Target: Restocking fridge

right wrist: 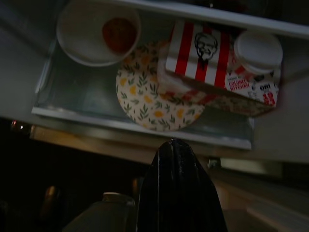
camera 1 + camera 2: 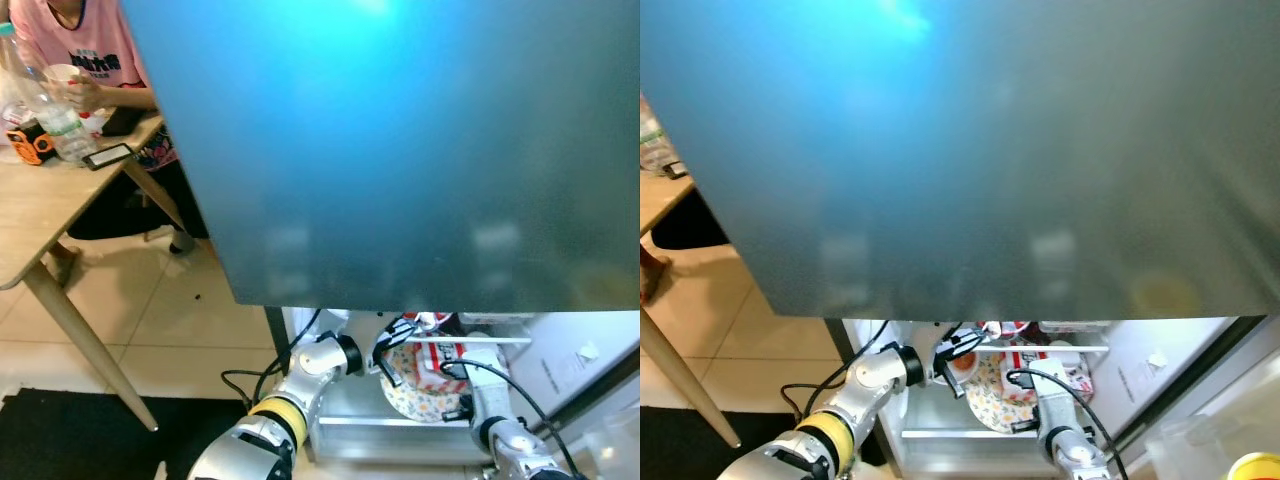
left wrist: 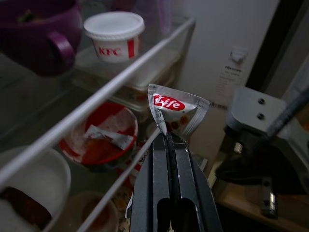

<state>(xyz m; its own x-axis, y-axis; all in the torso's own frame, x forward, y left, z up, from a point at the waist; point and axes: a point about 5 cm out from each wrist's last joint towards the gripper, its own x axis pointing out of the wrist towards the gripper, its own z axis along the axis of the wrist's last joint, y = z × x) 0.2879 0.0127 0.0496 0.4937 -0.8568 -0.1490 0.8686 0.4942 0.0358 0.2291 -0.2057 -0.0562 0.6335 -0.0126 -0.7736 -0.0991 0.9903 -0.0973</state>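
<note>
My left gripper (image 3: 169,138) is shut on a small silver sachet (image 3: 176,112) with a red "Life" label, held inside the open fridge beside a glass shelf edge (image 3: 120,92). A white KFC tub (image 3: 114,34) and a purple mug (image 3: 36,29) stand on that shelf. Below it sit a red bowl (image 3: 99,140) with sachets in it and a white bowl (image 3: 29,186). My right gripper (image 1: 177,143) is shut and empty, hovering before the lower shelf. On that shelf are a floral plate (image 1: 152,99), a KFC box (image 1: 203,53) and a white sauce bowl (image 1: 99,31).
The blue-grey fridge door (image 2: 400,150) blocks most of the head views. A person in a pink shirt (image 2: 90,50) sits at a wooden table (image 2: 40,215) on my left, with a bottle (image 2: 50,110) and phone (image 2: 108,155) on it. A black mat (image 2: 80,435) lies on the tiled floor.
</note>
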